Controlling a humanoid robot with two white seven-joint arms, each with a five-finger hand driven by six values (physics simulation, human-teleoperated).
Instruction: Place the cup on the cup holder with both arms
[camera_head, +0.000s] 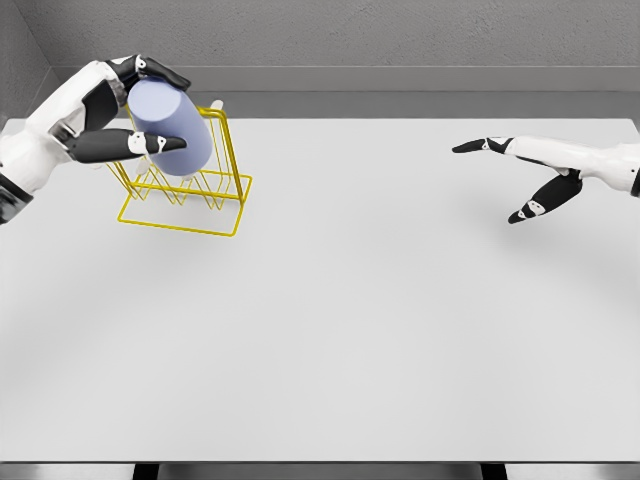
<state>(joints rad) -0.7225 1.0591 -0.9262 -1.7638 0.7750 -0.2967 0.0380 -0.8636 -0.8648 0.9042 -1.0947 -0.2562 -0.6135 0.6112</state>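
Left robot hand (130, 110) grips a tilted lavender cup (170, 125) over the yellow wire cup holder (190, 190); right robot hand (530, 175) hovers spread; a misaligned release could tip the holder.

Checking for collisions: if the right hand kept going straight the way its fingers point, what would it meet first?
The right hand points left over the bare table. The way looks free until the yellow cup holder and the cup in the left hand, though depth is unclear.

Simulated test space: bare white table (330, 330), plain grey walls (400, 40), flat rendered lighting.
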